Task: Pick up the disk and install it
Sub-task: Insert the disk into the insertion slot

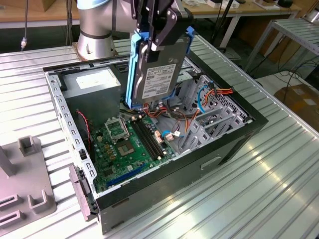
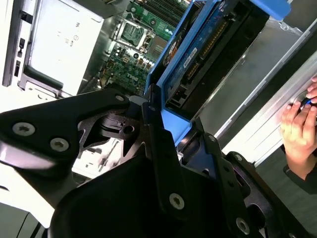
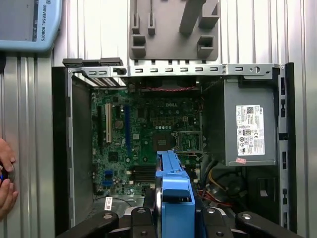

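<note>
Disk [image 1: 158,74]: flat silver-grey drive with a white label, edged in bright blue plastic. It is held on end and slightly tilted above the open case [image 1: 60,114], label toward the exterior camera. Its lower edge hangs over the interior between the power supply [image 1: 92,82] and the cable bundle [image 1: 219,93]; whether that edge touches anything beneath cannot be told. In the second wrist view the disk [image 2: 208,49] shows its dark underside and connector edge; in the first wrist view the disk [image 3: 174,188] presents its blue edge over the motherboard [image 3: 143,139]. Claw [image 1: 158,40]: black, closed upon the disk's upper end, one finger across the labelled face; in the second wrist view the claw [image 2: 176,129] flanks the blue edge on both sides. Case: black desktop housing, side panel off, lying flat on the tabletop [image 1: 249,199], which is ribbed metal. Motherboard: green, on the case floor, with processor socket and memory slots visible. Power supply: grey box with a white sticker, in the case corner nearest the arm's base [image 1: 94,30]. Cable bundle: red, orange and blue leads, within the case at the exterior view's right. Fixture [image 1: 25,184]: grey slotted block on the tabletop, outside the case at the exterior view's left. Hand [image 2: 297,126]: a person's, beside the case and apart from the disk; in the first wrist view the hand [image 3: 6,173] lies on the tabletop outside the case wall.
</note>
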Robot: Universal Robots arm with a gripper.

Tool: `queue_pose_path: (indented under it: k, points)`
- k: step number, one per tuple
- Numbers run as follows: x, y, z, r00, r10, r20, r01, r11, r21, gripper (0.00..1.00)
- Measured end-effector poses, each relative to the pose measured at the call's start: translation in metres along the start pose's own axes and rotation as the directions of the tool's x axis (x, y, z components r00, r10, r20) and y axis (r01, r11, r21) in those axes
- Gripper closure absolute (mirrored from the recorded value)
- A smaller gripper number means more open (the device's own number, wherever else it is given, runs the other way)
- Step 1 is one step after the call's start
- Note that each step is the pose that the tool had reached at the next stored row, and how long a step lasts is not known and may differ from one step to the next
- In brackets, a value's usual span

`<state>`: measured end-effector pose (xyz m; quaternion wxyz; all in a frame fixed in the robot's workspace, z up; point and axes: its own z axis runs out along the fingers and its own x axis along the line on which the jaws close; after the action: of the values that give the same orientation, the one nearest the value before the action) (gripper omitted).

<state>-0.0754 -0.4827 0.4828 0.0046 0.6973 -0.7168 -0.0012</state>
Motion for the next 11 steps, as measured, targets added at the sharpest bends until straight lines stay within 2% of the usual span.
queue_pose_path:
  k: [5,7,8,11]
  points:
    - [0.0131,-0.0008,0.0004,1.0000,0.000,-0.0014,0.000,1.0000,0.0000,0.63]
    - [0.0161,-0.0045,0.0009,1.0000,0.000,-0.0018,0.000,1.0000,0.0001,0.63]
    - [0.0170,-0.0120,0.0013,1.0000,0.000,-0.0029,0.000,1.0000,0.0000,0.63]
    - [0.0175,-0.0274,0.0019,1.0000,0.000,-0.0044,0.000,1.0000,0.0001,0.63]
